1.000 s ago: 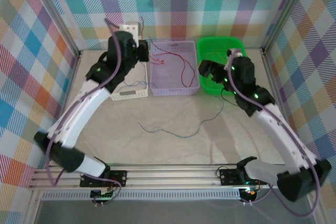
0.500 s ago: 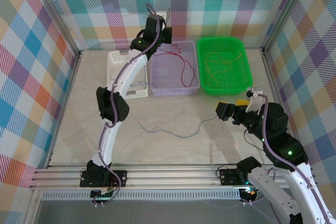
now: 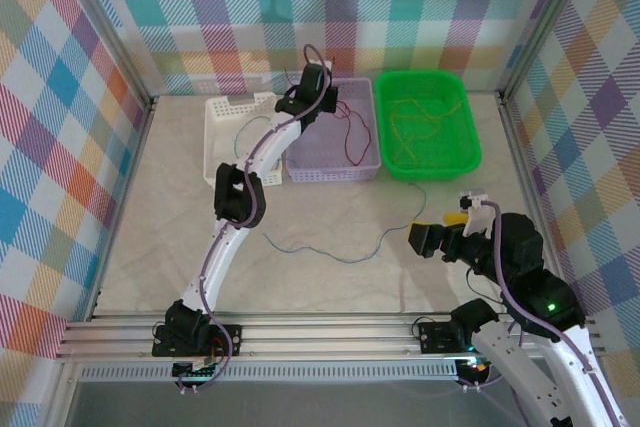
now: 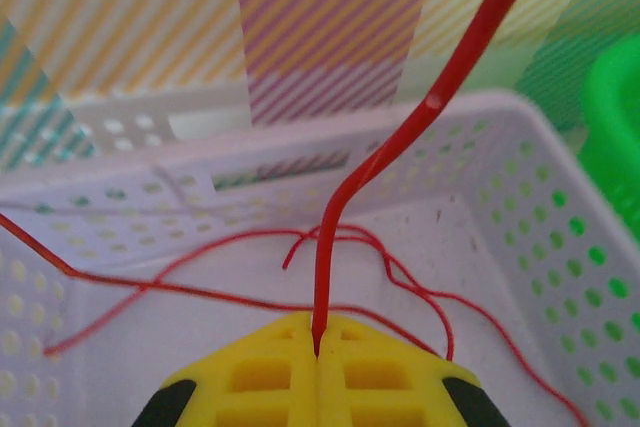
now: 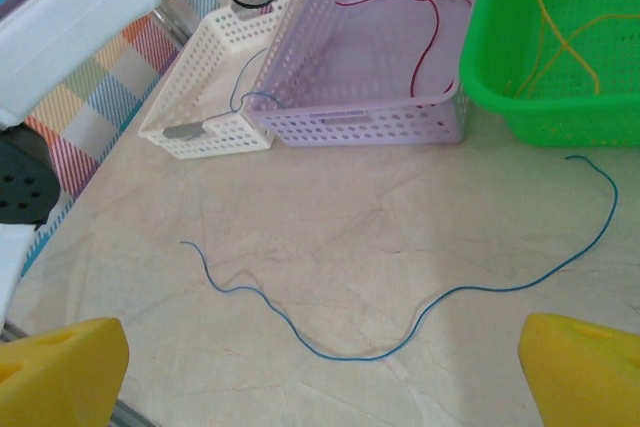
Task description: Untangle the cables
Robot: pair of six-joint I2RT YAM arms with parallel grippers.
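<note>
- Now the left gripper hangs over the back part of the purple basket. A moment ago it was high up by that basket's left side, so the arm has swung down and across.
- Its yellow fingers are squeezed tight on a red cable. The cable goes straight up out of the pinch. More red loops lie on the basket floor under it.
- I think the red one is being put away in the purple basket, so that colour looks nearly sorted.
- The right gripper was over the green basket, just right of the purple basket. It has pulled back and now sits well in front of the purple basket, off to the right.
- Its fingers are spread wide with nothing between them.
- A blue cable lies in a wiggly line on the table in front of the purple basket, all by itself. It has not moved.
- The wide-open right gripper looks down at it, so I guess blue is next to be picked up.
- Some yellow cables rest in the green basket. A bit of thin blue wire lies in the white basket, just left of the purple basket.
</note>
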